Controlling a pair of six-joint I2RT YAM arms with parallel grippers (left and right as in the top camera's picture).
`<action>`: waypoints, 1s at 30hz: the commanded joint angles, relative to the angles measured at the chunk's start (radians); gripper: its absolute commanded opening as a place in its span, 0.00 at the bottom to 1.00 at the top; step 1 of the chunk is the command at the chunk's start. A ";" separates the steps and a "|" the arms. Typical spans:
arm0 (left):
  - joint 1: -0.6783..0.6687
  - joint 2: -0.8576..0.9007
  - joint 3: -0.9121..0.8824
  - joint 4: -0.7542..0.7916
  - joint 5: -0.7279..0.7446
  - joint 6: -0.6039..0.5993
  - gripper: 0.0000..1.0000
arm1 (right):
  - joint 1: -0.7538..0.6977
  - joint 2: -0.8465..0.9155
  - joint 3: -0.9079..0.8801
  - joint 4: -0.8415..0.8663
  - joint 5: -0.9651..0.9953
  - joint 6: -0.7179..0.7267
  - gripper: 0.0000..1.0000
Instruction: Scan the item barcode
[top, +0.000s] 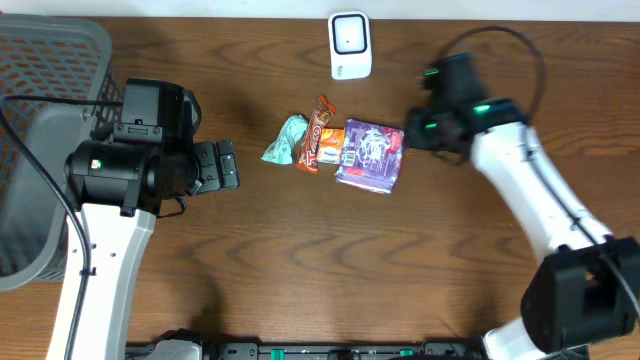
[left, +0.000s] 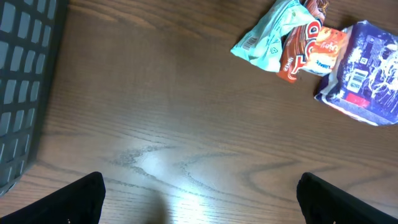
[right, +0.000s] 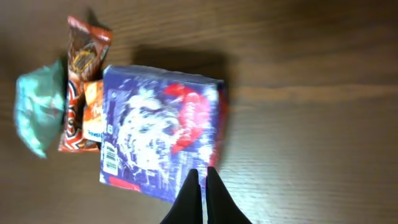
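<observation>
Right wrist view: the right hand (right: 200, 177), at lower centre, has its fingers pressed together, tips at the lower edge of the purple packet (right: 158, 130); whether they nip the wrapper I cannot tell. The packet lies mid-frame on the counter (right: 311, 124), touching an orange wrapper (right: 81, 81). The left hand (left: 199, 186) is spread wide, holding nothing.

Right claw (right: 202, 174) poised at the near edge of the box (right: 161, 124); snack wrapper (right: 84, 93) and pouch (right: 37, 112) lie side by side beyond it, scanner (top: 350, 45) off to one side.
</observation>
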 joint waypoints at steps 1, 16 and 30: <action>0.005 0.003 0.005 -0.002 -0.008 -0.006 0.98 | -0.090 0.007 0.006 -0.032 -0.268 -0.118 0.01; 0.005 0.003 0.005 -0.002 -0.008 -0.005 0.98 | -0.065 0.031 -0.019 -0.082 -0.133 -0.135 0.72; 0.005 0.003 0.005 -0.002 -0.008 -0.006 0.98 | -0.082 0.261 -0.068 0.159 -0.466 -0.124 0.81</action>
